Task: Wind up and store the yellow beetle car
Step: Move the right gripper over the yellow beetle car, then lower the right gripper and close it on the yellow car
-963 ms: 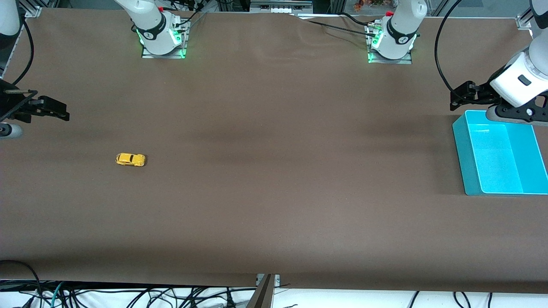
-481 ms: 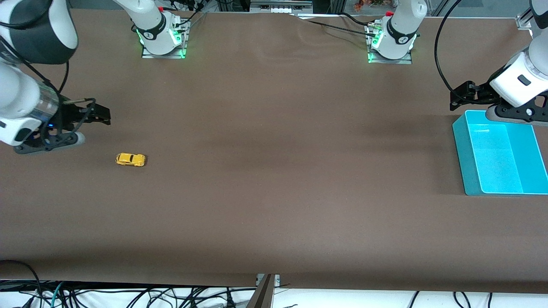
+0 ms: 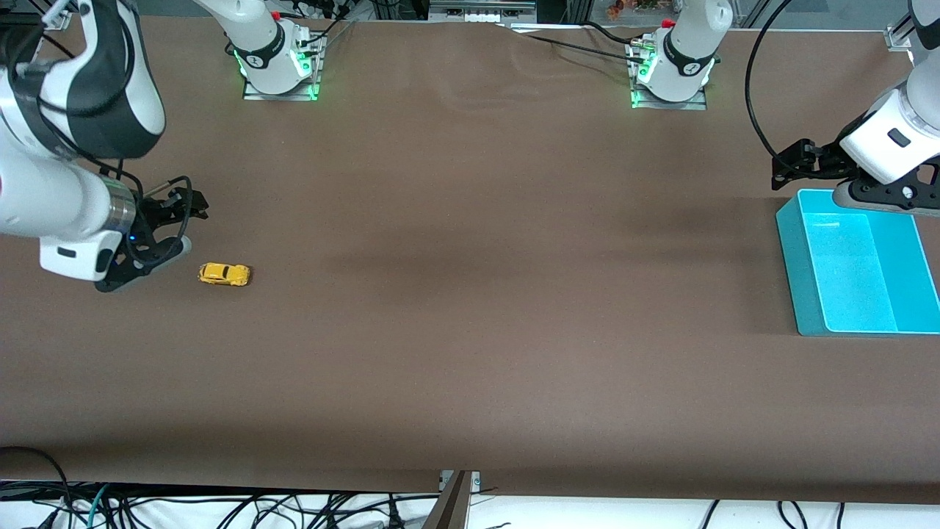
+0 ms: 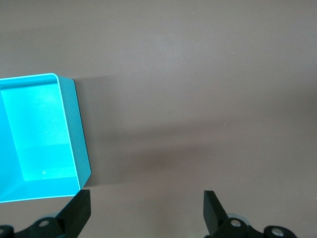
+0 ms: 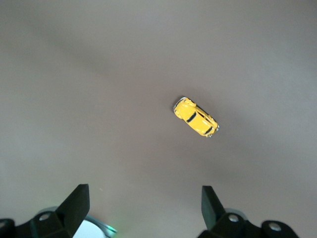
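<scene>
The yellow beetle car (image 3: 224, 274) sits on its wheels on the brown table toward the right arm's end; it also shows in the right wrist view (image 5: 196, 117). My right gripper (image 3: 192, 206) is open and empty in the air, over the table beside the car and apart from it. The teal bin (image 3: 797, 272) stands at the left arm's end, also in the left wrist view (image 4: 69, 119), and is empty. My left gripper (image 3: 792, 167) is open and empty, over the table by the bin's corner nearest the bases; this arm waits.
The two arm bases (image 3: 277, 70) (image 3: 670, 77) stand along the table edge farthest from the front camera. Cables (image 3: 220, 507) hang below the table edge nearest that camera. Brown cloth (image 3: 477, 294) covers the table between car and bin.
My right arm has swung in from the table's end toward the car, and its gripper now hangs close beside it. The car, the bin and the left arm have not moved.
</scene>
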